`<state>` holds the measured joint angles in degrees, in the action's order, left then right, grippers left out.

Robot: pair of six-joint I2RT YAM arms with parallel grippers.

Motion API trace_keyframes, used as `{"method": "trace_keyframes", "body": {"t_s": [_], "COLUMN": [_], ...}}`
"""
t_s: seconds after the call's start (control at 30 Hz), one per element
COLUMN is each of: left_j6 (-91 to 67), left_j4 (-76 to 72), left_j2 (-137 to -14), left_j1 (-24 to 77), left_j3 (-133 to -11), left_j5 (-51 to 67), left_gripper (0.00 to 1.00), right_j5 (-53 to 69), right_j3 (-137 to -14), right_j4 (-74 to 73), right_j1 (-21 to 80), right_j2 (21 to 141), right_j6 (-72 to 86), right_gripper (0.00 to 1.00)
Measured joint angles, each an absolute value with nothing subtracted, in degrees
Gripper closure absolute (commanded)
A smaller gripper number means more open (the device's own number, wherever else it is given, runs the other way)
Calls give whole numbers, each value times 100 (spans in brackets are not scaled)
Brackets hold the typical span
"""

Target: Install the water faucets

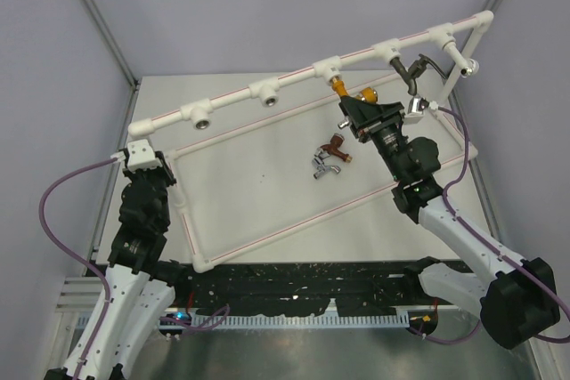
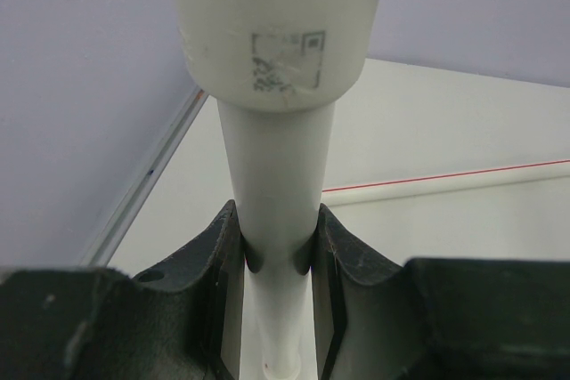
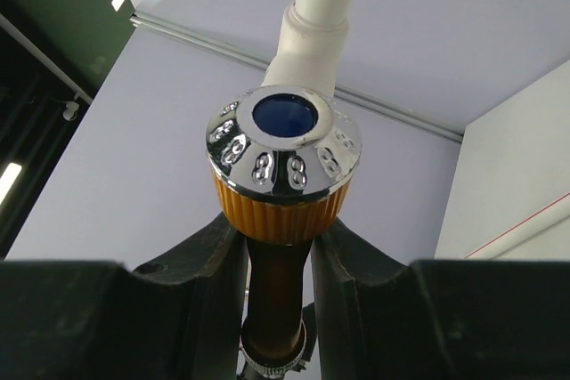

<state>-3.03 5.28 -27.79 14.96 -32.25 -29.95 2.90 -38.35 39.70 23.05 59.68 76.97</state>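
My right gripper (image 1: 358, 111) is shut on the orange faucet (image 1: 342, 87), holding it up against a T-socket (image 1: 326, 67) of the white pipe frame (image 1: 267, 135). In the right wrist view my gripper (image 3: 280, 255) clamps the faucet's brown stem below its orange, chrome-capped knob (image 3: 285, 153). The dark grey faucet (image 1: 410, 72) hangs from the socket to the right. The red-brown faucet (image 1: 334, 143) and the silver faucet (image 1: 324, 166) lie on the table inside the frame. My left gripper (image 1: 147, 162) is shut on the frame's left corner post (image 2: 276, 175), seen in the left wrist view between my fingers (image 2: 223, 255).
Two open sockets (image 1: 267, 91) (image 1: 200, 117) sit along the top pipe to the left. Another socket (image 1: 443, 39) and an elbow (image 1: 469, 67) are at the right end. Grey walls with metal rails enclose the table (image 1: 258, 175). A black cable tray (image 1: 294, 295) runs along the near edge.
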Motion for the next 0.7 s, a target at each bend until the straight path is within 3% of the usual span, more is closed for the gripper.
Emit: {"method": "trace_keyframes", "body": {"t_s": [0.07,0.2,0.4,0.5,0.63,0.67,0.7], "left_j6": [-303,-305,-309,-309,-311,-311,-311], "left_j4": [528,537,574,585,593,593,600], "left_j2": [-2779,-2773,-2729,-2718,-2707,-2707,-2698], "left_j1": [1496,1496,1509,1511,1516,1516,1516], "left_j3": [-3225,-3225,-3225,-3225,-3225,-3225,-3225], "left_j5": [-2995,-2993,-2980,-2976,-2971,-2969,-2961], "left_gripper": [100,100,100,100,100,100,100], "right_j5": [283,263,189,163,152,148,150], "right_j3": [-3833,-3822,-3752,-3726,-3671,-3647,-3625], "right_j4": [3966,3966,3778,3691,3597,3579,3573], "right_j1": [2303,2300,2281,2274,2274,2274,2274], "right_j2": [5966,5964,5961,5961,5885,5846,5793], "right_j6": [7762,7848,7841,7789,7590,7511,7430], "right_gripper": [86,58,39,45,72,85,92]}}
